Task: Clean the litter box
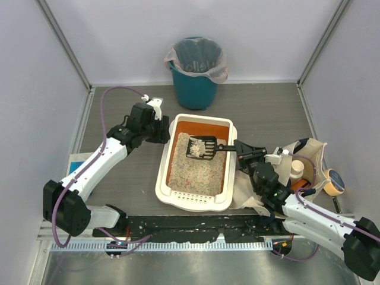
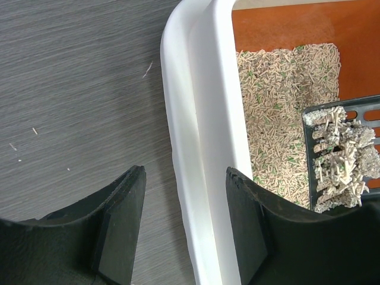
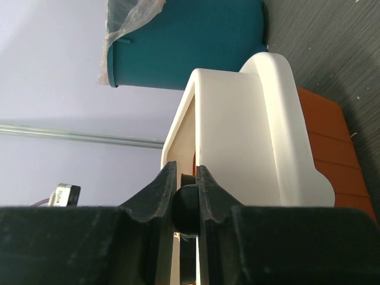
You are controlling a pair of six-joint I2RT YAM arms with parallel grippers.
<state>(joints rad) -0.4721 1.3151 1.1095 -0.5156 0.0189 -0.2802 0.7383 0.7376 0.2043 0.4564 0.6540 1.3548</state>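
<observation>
The litter box is a cream-white tray with orange inner walls, holding beige pellet litter in the middle of the table. A black slotted scoop hangs just above the litter, carrying a grey clump. My right gripper is shut on the scoop's black handle, outside the box's right wall. My left gripper is just outside the box's left rim. Its jaws stand apart, and bare table shows between the outer finger and the rim.
A teal bin with a plastic liner stands behind the box against the back wall. A beige tote bag with bottles and a yellow roll lie at the right. A blue sheet lies at the left wall.
</observation>
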